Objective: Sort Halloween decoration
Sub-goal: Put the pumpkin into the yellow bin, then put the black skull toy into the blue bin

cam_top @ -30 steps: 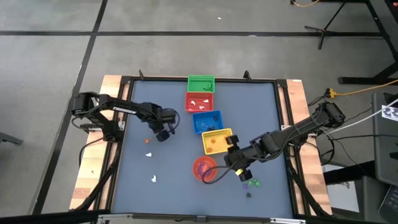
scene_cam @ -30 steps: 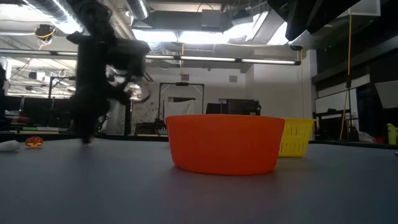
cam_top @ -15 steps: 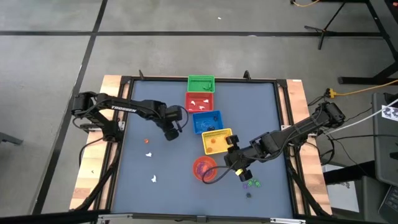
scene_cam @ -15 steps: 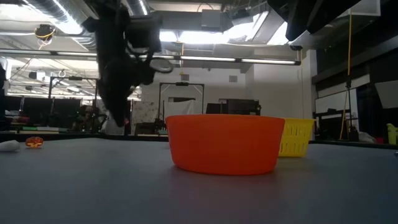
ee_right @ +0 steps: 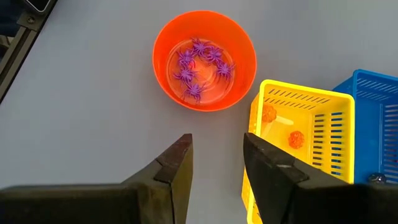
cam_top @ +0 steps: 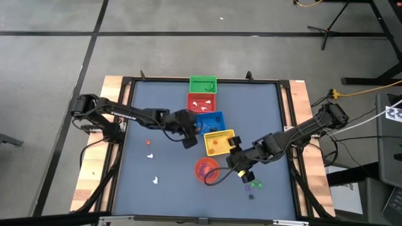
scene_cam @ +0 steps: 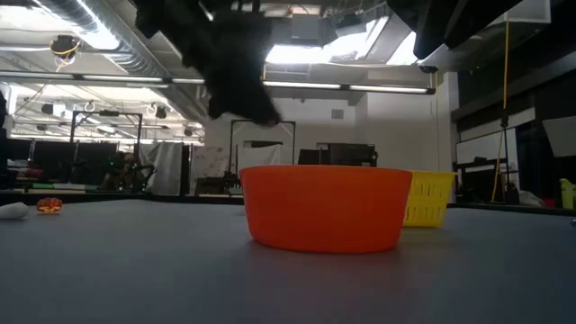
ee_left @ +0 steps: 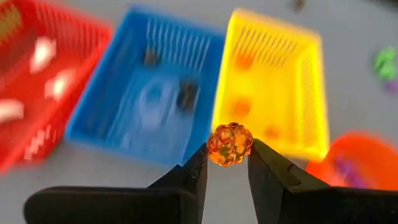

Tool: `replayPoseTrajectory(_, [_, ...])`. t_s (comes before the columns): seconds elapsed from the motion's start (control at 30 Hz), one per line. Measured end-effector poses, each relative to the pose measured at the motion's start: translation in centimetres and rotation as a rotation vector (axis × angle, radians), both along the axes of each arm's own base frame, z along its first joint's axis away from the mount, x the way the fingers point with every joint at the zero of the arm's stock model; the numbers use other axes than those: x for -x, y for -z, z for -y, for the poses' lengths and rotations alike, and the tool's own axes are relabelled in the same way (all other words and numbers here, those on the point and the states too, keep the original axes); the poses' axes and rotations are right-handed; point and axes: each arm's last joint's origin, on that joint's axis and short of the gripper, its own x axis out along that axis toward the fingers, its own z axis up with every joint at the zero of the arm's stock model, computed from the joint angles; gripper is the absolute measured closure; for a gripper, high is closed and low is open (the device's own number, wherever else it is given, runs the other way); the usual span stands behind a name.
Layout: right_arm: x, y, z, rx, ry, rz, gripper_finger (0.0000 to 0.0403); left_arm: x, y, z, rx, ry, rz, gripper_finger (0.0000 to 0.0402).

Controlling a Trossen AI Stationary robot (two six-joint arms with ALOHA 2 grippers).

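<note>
We see the left end effector (ee_left: pixel 227 163) pinching an orange trinket (ee_left: pixel 230 144) near the yellow basket (ee_left: pixel 273 93), the right end effector (ee_right: pixel 216 157) open beside the bowl (ee_right: pixel 204 60), no legible writing.

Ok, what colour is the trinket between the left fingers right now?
Orange: a bumpy, translucent orange trinket, pinched in the left gripper. The left wrist view shows it best.

Yellow basket (ee_right: pixel 303 132): slotted plastic, slight sheen | blue basket (ee_left: pixel 146 93): same ribbed plastic | orange bowl (ee_right: pixel 204 60): smooth, glossy plastic | pumpkin trinket (ee_left: pixel 229 144): translucent, bumpy, shiny orange | left gripper (ee_left: pixel 226 163) fingers (ee_left: pixel 194 180): matt black | table (cam_top: pixel 163 176): matt grey-blue top, bare wood side strips.
</note>
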Motion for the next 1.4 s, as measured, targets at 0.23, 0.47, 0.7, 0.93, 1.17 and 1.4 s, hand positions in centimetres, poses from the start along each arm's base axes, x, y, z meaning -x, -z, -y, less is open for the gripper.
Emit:
replayPoseTrajectory(0.23, [0.0, 0.0, 0.0, -0.001, 0.0, 0.001, 0.0262, -2.3, -0.3, 2.1, -0.134, -0.026, 0.213, 0.033])
replayPoseTrajectory(0.47, [0.0, 0.0, 0.0, -0.001, 0.0, 0.001, 0.0262, -4.6, 2.8, 3.6, -0.126, 0.006, 0.277, 0.033])
replayPoseTrajectory(0.7, [0.0, 0.0, 0.0, 0.001, 0.0, -0.001, 0.0262, -5.4, 6.0, 4.0, -0.131, 0.019, 0.21, 0.033])
replayPoseTrajectory(0.93, [0.0, 0.0, 0.0, 0.0, 0.0, -0.001, 0.0262, -5.6, 6.8, 4.0, -0.18, 0.071, 0.182, 0.0304])
replayPoseTrajectory(1.17, [0.0, 0.0, 0.0, 0.001, 0.0, -0.001, 0.0262, -5.6, 6.8, 4.0, -0.187, 0.076, 0.182, 0.0238])
replayPoseTrajectory(1.4, [0.6, 0.4, 0.3, 0.034, 0.006, -0.075, 0.0262, -5.6, 6.8, 4.0, -0.185, 0.074, 0.182, 0.0215])
